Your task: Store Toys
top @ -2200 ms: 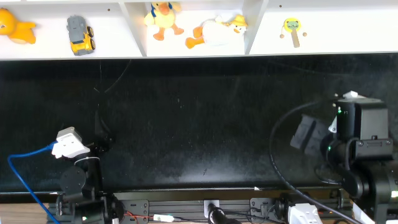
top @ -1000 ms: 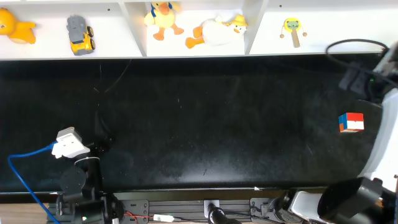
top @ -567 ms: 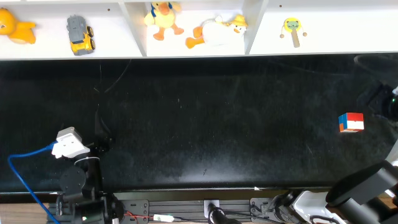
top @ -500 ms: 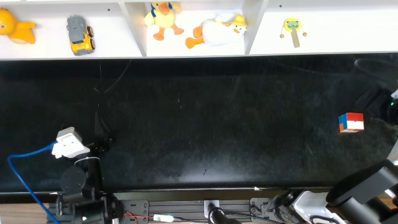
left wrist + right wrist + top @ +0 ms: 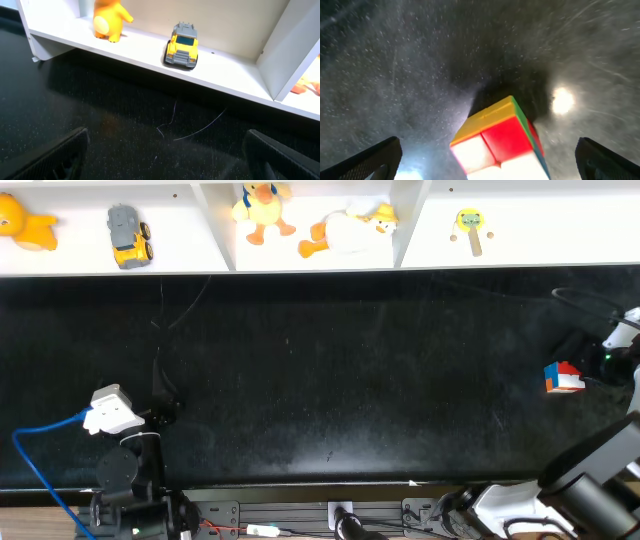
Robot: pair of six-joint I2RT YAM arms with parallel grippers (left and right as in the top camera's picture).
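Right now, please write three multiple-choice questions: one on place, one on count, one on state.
1. Where is the cube? A) on the black table B) on the floor C) in a box
2. How many toys are in the shelf's middle compartment? A) one B) two C) four
3. The right gripper is: A) shut, empty B) shut on the cube C) open
Answers: 1 A, it lies on the table; 2 B, a yellow duck and a white plush; 3 C, its fingers stand wide apart.
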